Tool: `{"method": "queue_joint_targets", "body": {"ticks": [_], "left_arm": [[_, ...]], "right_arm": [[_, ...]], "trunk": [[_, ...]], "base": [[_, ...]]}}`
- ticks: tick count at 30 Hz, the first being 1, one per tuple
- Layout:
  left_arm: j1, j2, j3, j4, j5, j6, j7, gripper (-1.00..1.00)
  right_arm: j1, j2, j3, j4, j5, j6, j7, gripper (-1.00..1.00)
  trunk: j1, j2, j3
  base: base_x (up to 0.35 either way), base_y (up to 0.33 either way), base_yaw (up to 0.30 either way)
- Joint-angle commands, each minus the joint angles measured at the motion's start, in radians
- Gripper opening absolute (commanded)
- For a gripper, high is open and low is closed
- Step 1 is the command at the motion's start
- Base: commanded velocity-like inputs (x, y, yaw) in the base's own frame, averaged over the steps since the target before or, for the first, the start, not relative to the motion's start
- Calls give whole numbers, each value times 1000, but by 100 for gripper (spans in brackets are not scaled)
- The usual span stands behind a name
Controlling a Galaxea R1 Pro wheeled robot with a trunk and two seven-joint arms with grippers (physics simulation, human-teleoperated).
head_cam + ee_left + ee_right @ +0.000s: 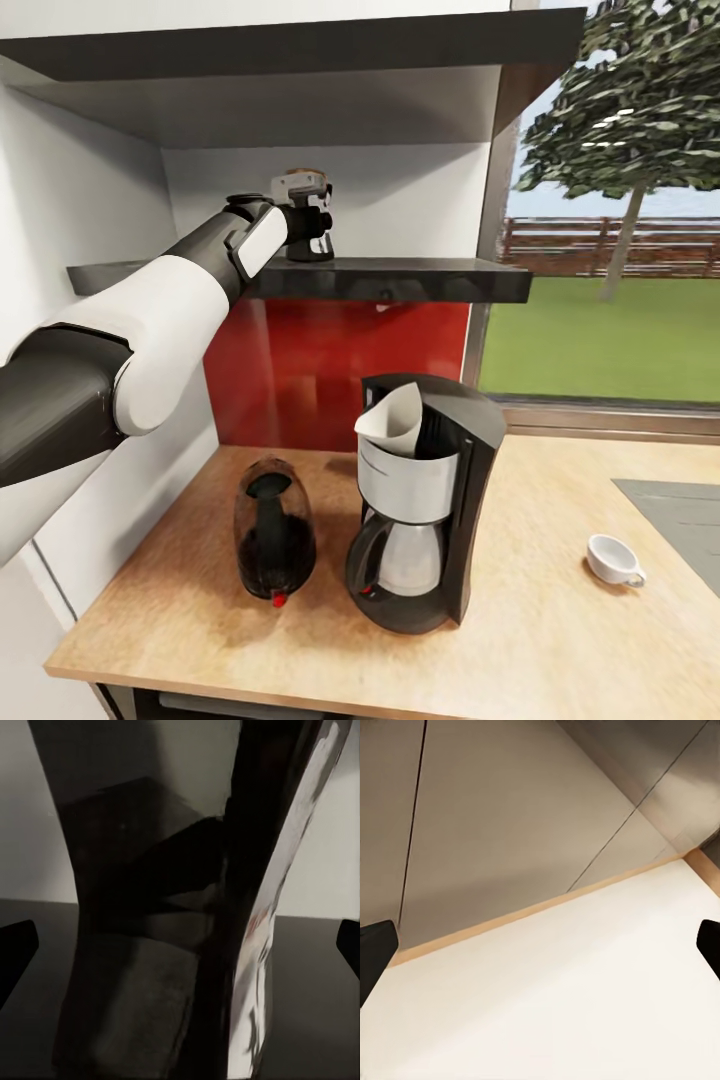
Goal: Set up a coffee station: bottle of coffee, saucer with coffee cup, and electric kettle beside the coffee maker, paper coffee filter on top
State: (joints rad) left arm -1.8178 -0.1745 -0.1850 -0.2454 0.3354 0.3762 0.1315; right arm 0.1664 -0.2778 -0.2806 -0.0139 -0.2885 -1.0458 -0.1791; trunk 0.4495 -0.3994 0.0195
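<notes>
Bottle [310,245] on the shelf [400,278], upright, long axis vertical, and the left hand [312,222] is right on it, reaching in level from the left. In the head view the hand covers most of the bottle, just the gold lid peeking above. The left wrist view puts the dark glass and white label [277,907] dead ahead, very close, between two finger tips at the frame edges, one here [15,952]. So the hand is spread wide around the bottle, not yet clamped, by my read. Next should be a squeeze, then a lift clear of the shelf.

Down on the tabletop [560,640]: maker [425,510] with the filter [395,420] already in its basket, kettle [275,545] just beside it on the left, cup [612,558] well apart to the right. No saucer spotted.

The right wrist view gives pale panels and a white surface, finger tips [375,952] wide apart, nothing between them. The left arm is plainly the nearer one.
</notes>
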Motion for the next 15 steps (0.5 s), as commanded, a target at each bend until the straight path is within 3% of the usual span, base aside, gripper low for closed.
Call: {"method": "queue_joint_targets", "body": {"ticks": [1, 15], "left_arm": [[0, 0, -5, -2, 8, 4, 7, 100], [0, 0, -4, 0, 8, 4, 7, 100]], "right_arm": [[1, 0, 6, -1, -9, -1, 1, 100], [1, 0, 5, -1, -9, -1, 1, 100]], "trunk": [[0, -1, 0], [0, -1, 0]], "base": [[90, 0, 0], [33, 0, 0]]}}
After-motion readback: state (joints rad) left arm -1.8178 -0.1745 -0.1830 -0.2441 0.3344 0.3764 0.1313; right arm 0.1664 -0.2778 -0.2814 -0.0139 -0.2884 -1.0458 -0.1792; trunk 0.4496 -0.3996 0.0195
